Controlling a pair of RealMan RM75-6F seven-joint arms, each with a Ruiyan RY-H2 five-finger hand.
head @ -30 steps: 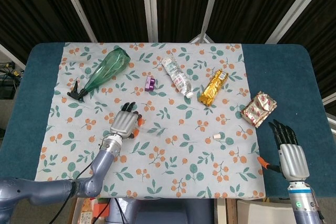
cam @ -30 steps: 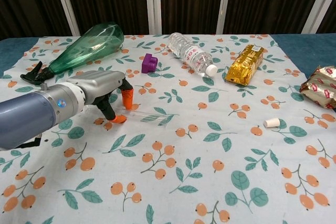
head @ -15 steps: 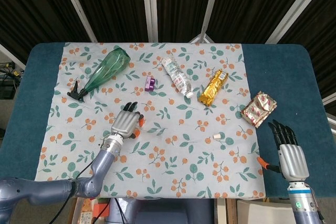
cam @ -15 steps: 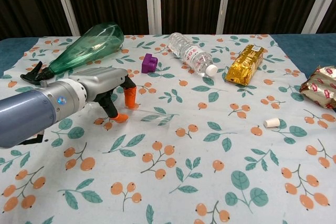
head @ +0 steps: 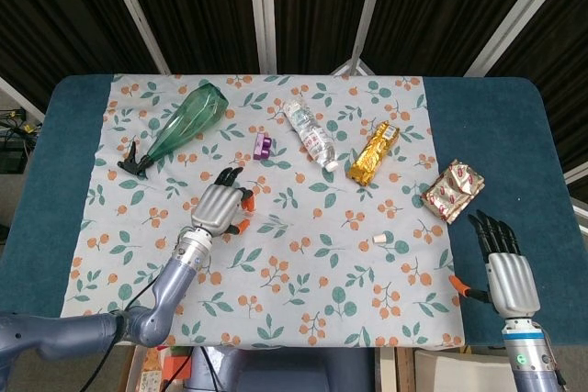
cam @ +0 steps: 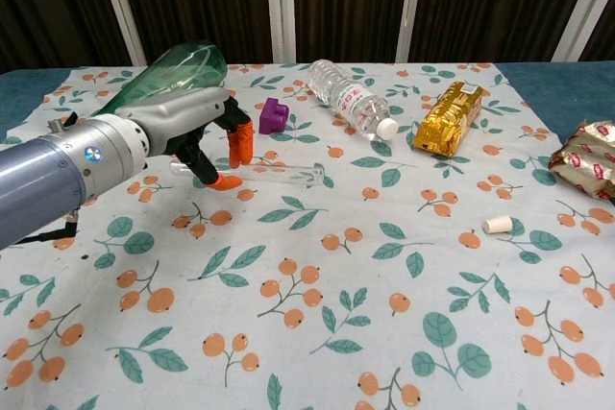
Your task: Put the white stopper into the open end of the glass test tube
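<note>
My left hand [head: 219, 208] [cam: 163, 132] pinches the clear glass test tube [cam: 279, 175] between its orange-tipped fingers, near the tube's middle. The tube lies roughly level just above the flowered cloth, with its open end pointing right. In the head view the tube is too faint to make out. The small white stopper [head: 378, 241] [cam: 497, 225] lies on the cloth well to the right, apart from both hands. At the table's front right edge my right hand [head: 510, 277] is open, fingers straight, holding nothing; the chest view does not show it.
A green spray bottle [head: 179, 128] [cam: 163, 88] lies behind my left hand. A purple block [head: 263, 145] [cam: 274, 115], a water bottle [head: 310, 135] [cam: 351, 98], a gold packet [head: 372, 153] [cam: 449, 119] and a snack packet [head: 453, 190] [cam: 591, 156] lie across the back.
My left hand has risen and drawn back from the cloth, lifting the test tube with it. The right hand and the stopper have not moved.
</note>
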